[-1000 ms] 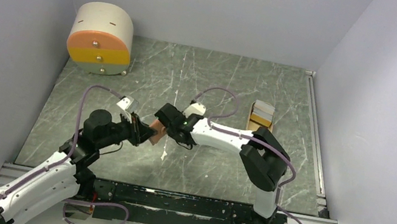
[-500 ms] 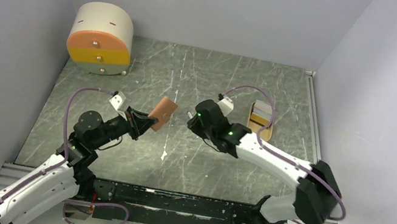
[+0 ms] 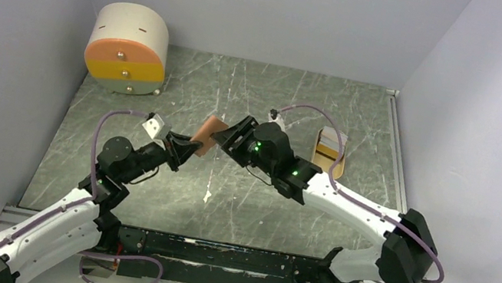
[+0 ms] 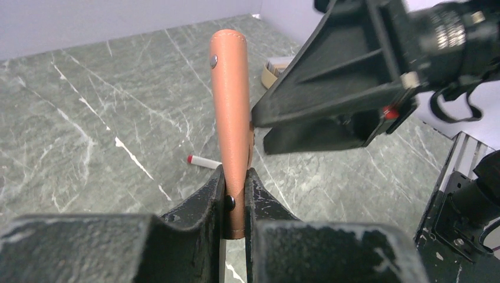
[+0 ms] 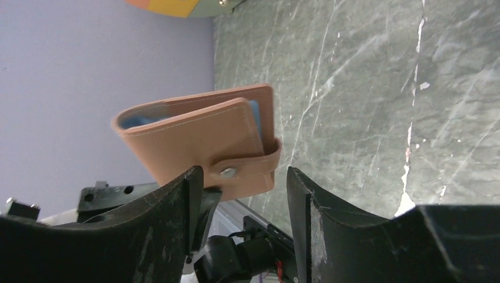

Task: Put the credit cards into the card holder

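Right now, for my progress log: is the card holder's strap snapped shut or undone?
Shut: the strap wraps round the card holder and its snap stud lies flat on the front.

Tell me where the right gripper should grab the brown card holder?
Probably the free end by the snap strap. The left gripper is shut on the other end of the card holder, so that end is taken. It is thin and flat, so the open right gripper should come in from the right arm's side with one finger on each broad face.
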Controlling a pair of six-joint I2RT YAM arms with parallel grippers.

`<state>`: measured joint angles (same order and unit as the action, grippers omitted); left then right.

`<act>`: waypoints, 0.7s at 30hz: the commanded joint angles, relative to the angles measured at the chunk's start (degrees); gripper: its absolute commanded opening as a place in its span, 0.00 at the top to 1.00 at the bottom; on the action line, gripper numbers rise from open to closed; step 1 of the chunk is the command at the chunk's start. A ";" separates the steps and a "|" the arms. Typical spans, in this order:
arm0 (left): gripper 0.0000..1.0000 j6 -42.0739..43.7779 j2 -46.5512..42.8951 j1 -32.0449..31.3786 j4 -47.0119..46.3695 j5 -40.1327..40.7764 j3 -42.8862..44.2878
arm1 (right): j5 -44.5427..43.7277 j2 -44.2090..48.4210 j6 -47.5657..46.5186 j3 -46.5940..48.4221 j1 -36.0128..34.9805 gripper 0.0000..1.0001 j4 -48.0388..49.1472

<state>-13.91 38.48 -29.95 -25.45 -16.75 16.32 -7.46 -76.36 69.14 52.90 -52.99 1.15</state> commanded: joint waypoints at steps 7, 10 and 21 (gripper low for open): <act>0.91 -0.40 -1.78 -0.37 -6.72 -4.07 -0.77 | 2.29 -6.59 6.55 0.51 -1.67 0.45 7.30; 0.91 -0.81 -1.62 -0.41 -7.95 -5.25 -1.56 | 2.35 -6.79 7.10 -0.43 -1.70 0.48 9.36; 0.91 -1.73 -0.52 -0.50 -11.50 -7.87 -2.27 | 0.63 -11.39 4.88 3.63 -3.25 0.73 3.04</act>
<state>-14.37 38.89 -29.65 -28.05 -17.15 13.82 -7.20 -83.90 75.59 53.78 -54.37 7.81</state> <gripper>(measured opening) 0.145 0.315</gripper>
